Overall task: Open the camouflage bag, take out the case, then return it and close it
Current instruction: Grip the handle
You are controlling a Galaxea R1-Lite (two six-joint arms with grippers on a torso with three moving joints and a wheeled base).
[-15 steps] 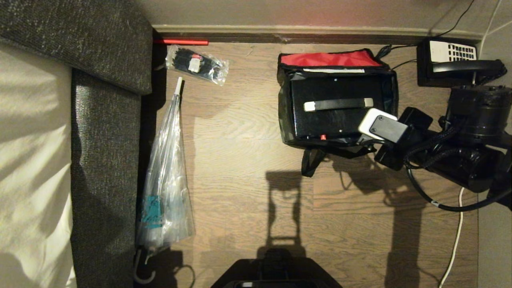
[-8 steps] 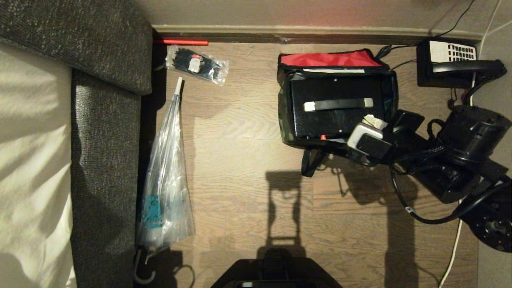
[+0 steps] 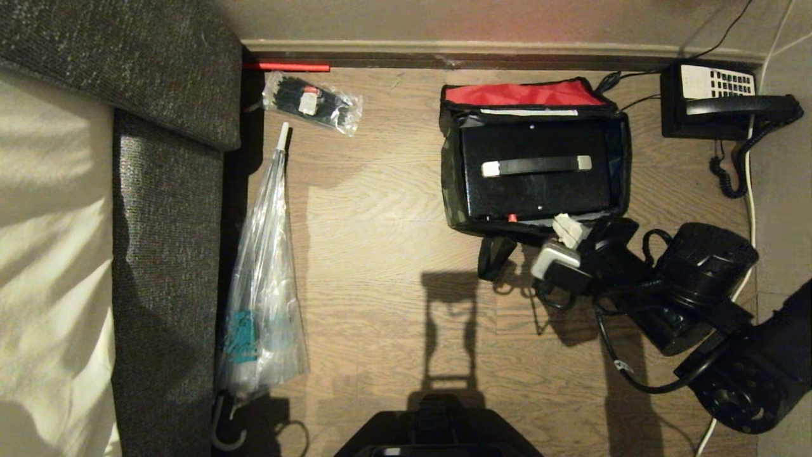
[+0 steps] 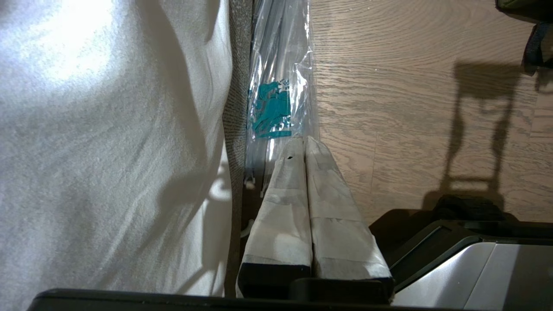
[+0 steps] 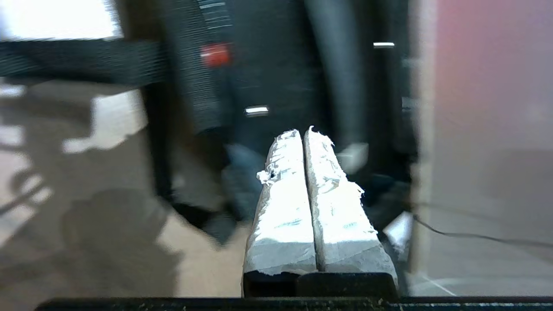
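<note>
**Camouflage bag open on the floor, case sitting inside it**

Camouflage bag [image 3: 536, 168] is on the wood floor [image 3: 380, 209] by the wall, lid flipped back so the red lining shows on the side away from the right tool [image 3: 569, 228]. The case [image 3: 536, 190] sits down inside it, black with a dark bar across the top that goes whitish at both ends.

That right tool is right at the bag's near edge, at the corner closest to the arm, tips pointing in toward the case. Its two taped fingers [image 5: 285, 194] are pressed flat together with nothing between them. From the wrist view I can't tell if the tips actually touch the bag, it's smeared.

The left tool [image 4: 304, 142] is way off from the bag, also pinched closed and empty, hanging over a clear plastic-wrapped umbrella [image 3: 263, 279] that lies along the grey couch [image 3: 168, 254]. A black desk phone [image 3: 710, 101] sits beyond the bag from the right tool.
</note>
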